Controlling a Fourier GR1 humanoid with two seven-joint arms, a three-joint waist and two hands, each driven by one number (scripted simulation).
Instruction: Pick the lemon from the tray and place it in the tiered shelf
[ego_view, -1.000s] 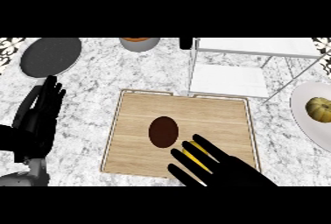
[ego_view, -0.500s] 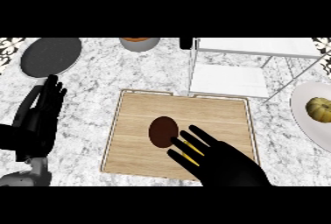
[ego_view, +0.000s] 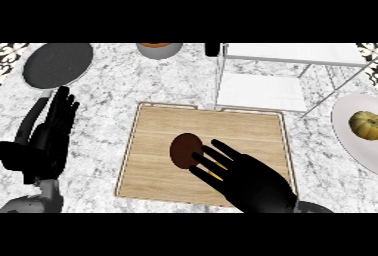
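Right hand (ego_view: 255, 182) nearer, fingers (ego_view: 221, 152) spread, straight, tips touching or just overlapping lower-right edge of dark oval on tray (ego_view: 244, 125). Oval's long axis runs near-far, up-left of palm. Left hand (ego_view: 48, 135) resting open at left edge. Tiered shelf (ego_view: 262, 92) beyond tray.

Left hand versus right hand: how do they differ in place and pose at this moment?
The left hand rests over the marble counter at the view's left, fingers up; the right hand lies over the wooden tray, fingers spread toward the dark oval object. Both are black, open and hold nothing.
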